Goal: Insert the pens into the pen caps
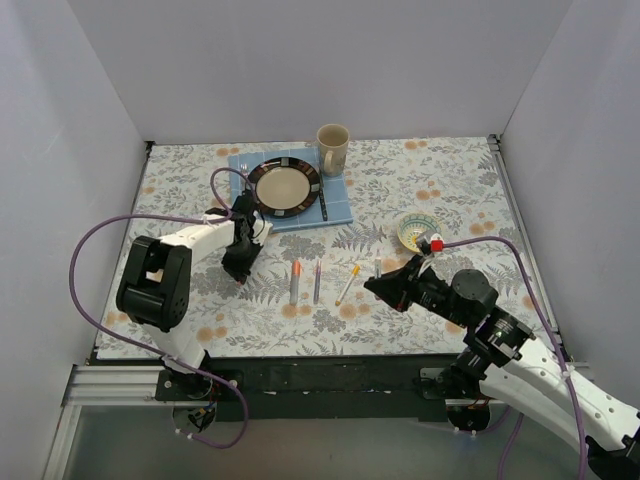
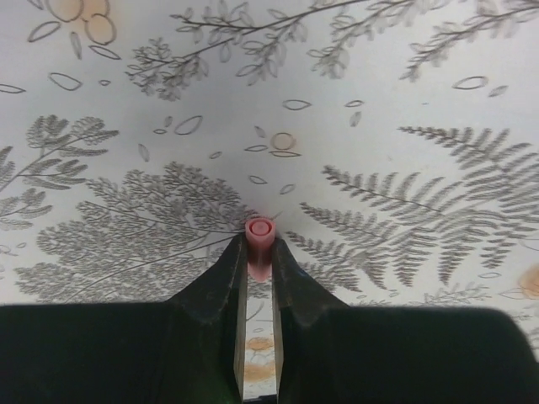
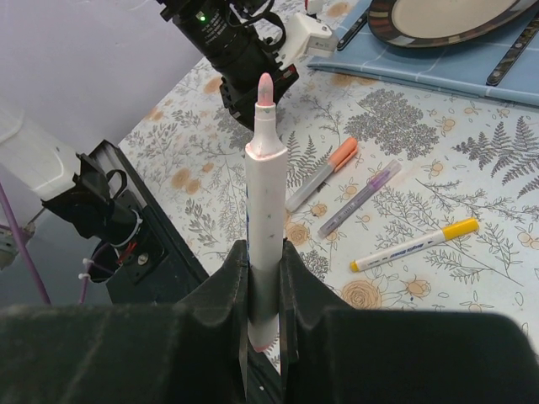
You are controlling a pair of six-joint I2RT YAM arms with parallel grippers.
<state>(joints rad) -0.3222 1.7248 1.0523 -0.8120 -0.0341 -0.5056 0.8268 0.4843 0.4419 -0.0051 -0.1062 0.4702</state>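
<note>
The pink pen (image 3: 264, 194) stands upright between the 2 fingers of the right gripper (image 3: 263, 251), which is closed tight on the lower part of its whitish barrel. Its pink tip is bare and points away from the wrist. In the top view this gripper (image 1: 374, 285) hangs over the table (image 1: 450, 180) well to the near right of the plate (image 1: 284, 186).

The pink cap (image 2: 259, 236) is pinched at the very tips of the left gripper (image 2: 258, 251). The fingers are nearly together, with only the cap's width between them, and the cap's round ringed end faces away from the wrist. Whether the cap touches the cloth below cannot be told. From above, the left gripper (image 1: 240, 268) points down at the table just to the near left of the plate.

3 more pens lie flat on the table on the near side of the plate, between the 2 grippers. The orange pen (image 1: 295, 282) and the purple pen (image 1: 317, 283) lie side by side, close but apart. The yellow pen (image 1: 347, 284) is farthest right of the plate and slanted.

The plate sits on a blue mat (image 1: 338, 207) with a knife (image 1: 322, 197) along its right side. A mug (image 1: 332, 148) stands at the far right corner of the mat. A small bowl (image 1: 415, 231) rests to the right of the plate, off the mat.
</note>
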